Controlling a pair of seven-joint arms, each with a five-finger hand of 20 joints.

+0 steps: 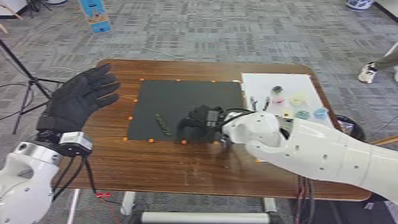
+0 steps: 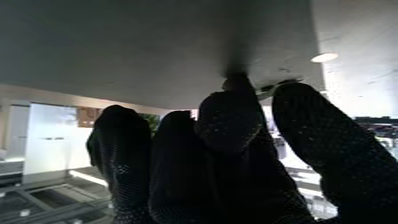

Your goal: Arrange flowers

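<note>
Has right hand (image 1: 195,124) over mat (image 1: 185,96), near stem (image 1: 162,123), with straight, narrow fingers (image 2: 120,155). Holds left hand (image 1: 75,102) beside mat with wide, straight fingers (image 1: 99,82).

A slender green sprig (image 1: 163,124) is observed lying on the black mat (image 1: 191,95), near-left; small pink (image 1: 279,100), yellow (image 1: 298,100) and blue pieces (image 1: 321,113) are noted to its right.

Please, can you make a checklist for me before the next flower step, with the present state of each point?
1. Left hand away from the black mat: ok.
2. Green piece lying on the mat: ok.
3. Coloured pieces available on the white sheet: ok.
4. Right hand away from the mat: not ok, it is at the near right part.
5. Right hand empty: cannot tell.
</note>
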